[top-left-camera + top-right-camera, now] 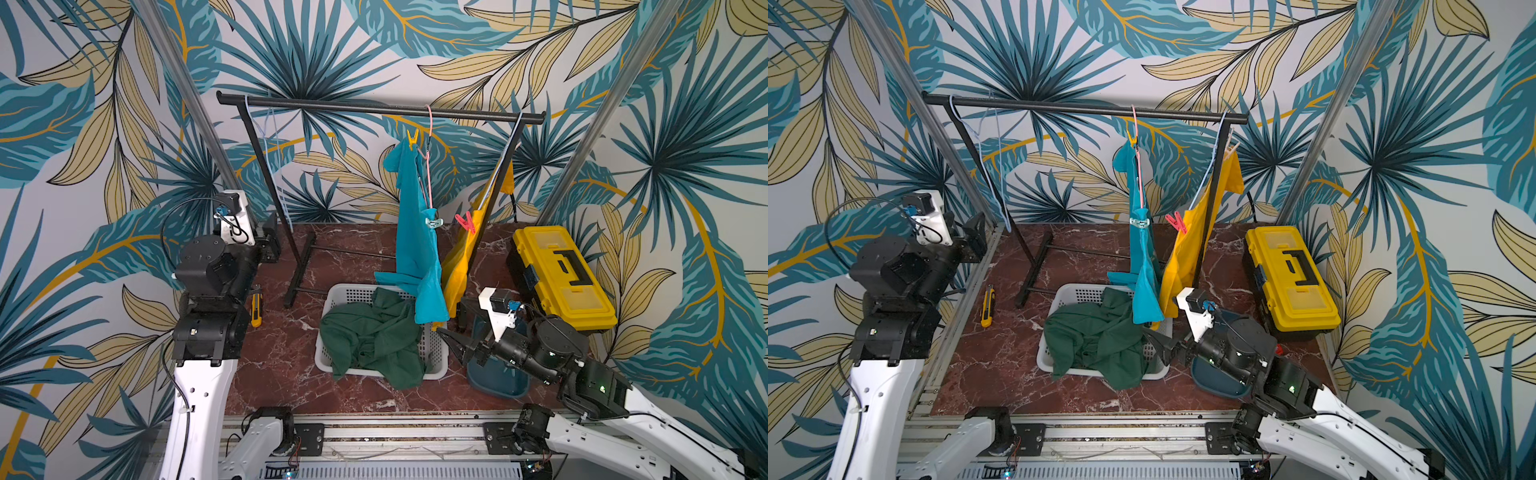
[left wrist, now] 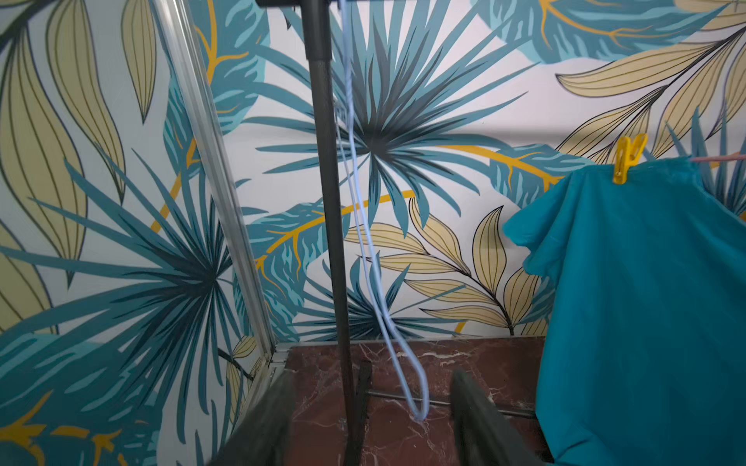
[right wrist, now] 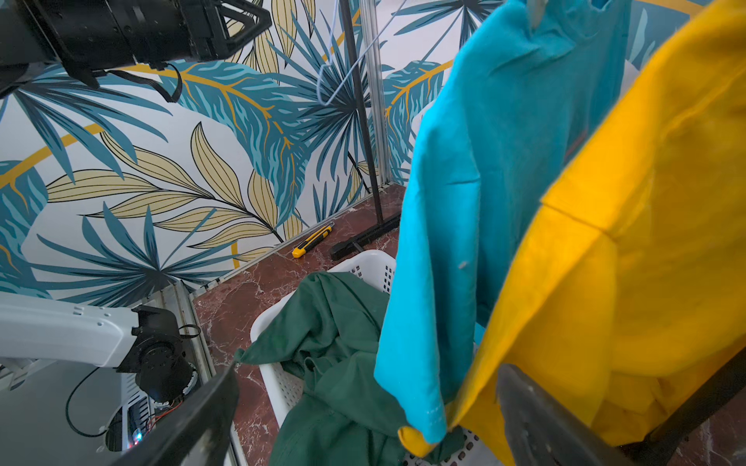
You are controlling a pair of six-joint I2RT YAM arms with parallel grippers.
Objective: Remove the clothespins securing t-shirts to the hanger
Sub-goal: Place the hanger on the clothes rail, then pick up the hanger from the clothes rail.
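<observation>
A turquoise t-shirt (image 1: 415, 232) hangs from a pink hanger (image 1: 429, 124) on the black rack bar (image 1: 374, 107). A yellow clothespin (image 1: 412, 139) grips its top and a teal one (image 1: 434, 222) sits lower. Beside it hangs a yellow t-shirt (image 1: 461, 257) with a red-pink clothespin (image 1: 466, 222) and a pale one (image 1: 1233, 146). A dark green t-shirt (image 1: 374, 336) lies in the basket. My left gripper (image 2: 371, 419) is open at the rack's left end, facing an empty pale blue hanger (image 2: 363, 242). My right gripper (image 3: 363, 407) is open with both hanging hems just ahead.
The white basket (image 1: 345, 291) stands mid-table under the shirts. A yellow toolbox (image 1: 561, 274) sits at the right, and a yellow utility knife (image 1: 255, 309) lies by the left arm. A dark blue bowl (image 1: 498, 378) rests under the right arm. The rack's foot (image 1: 299, 270) runs along the left.
</observation>
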